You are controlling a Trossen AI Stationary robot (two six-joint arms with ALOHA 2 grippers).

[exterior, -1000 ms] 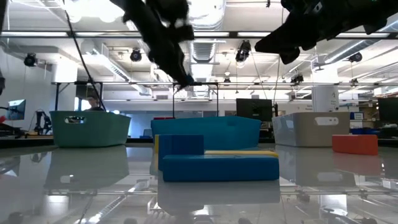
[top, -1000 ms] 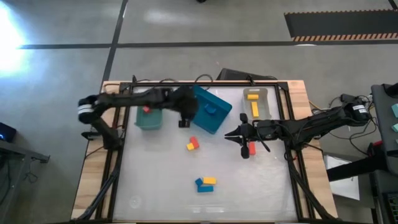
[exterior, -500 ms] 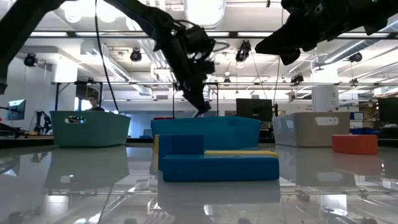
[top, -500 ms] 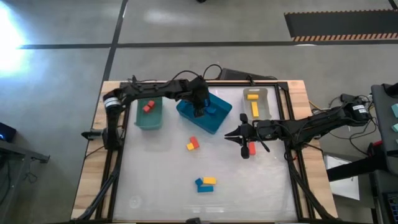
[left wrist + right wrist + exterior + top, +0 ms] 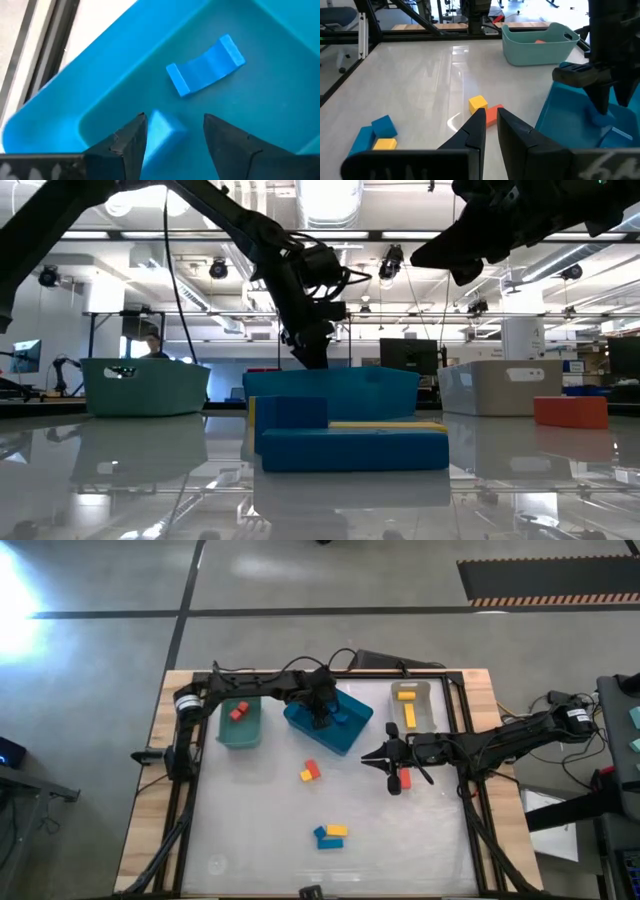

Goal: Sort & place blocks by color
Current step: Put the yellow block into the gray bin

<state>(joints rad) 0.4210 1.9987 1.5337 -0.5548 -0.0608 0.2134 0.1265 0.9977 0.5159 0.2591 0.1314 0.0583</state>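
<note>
My left gripper (image 5: 320, 718) is open, down inside the blue bin (image 5: 352, 730). In the left wrist view a blue cube (image 5: 164, 129) lies between its fingers (image 5: 175, 120), close by one of them. A blue bar (image 5: 205, 72) lies farther in on the bin floor. My right gripper (image 5: 366, 754) hangs above the table right of the blue bin, its fingers (image 5: 490, 114) nearly together and empty. A red block (image 5: 405, 780) lies on the table under that arm. A red and yellow pair (image 5: 310, 772) and a blue and yellow group (image 5: 328, 833) rest on the table. My left gripper points down into the blue bin with its fingers on either side of the blue cube. The cube's near corner (image 5: 150, 125) sits against one finger (image 5: 131, 137) and there is a clear gap to the other. I cannot tell whether that finger touches it.
A green bin (image 5: 240, 730) at the far left holds two red blocks (image 5: 237, 712). A grey bin (image 5: 412, 692) at the far right holds yellow blocks (image 5: 408, 715). The black frame rails (image 5: 470, 810) run along the table's sides.
My left gripper has gone from beside the blue bin's left end toward the table's right and far edge, over the blue bin, and down into it. My right arm has kept still.
</note>
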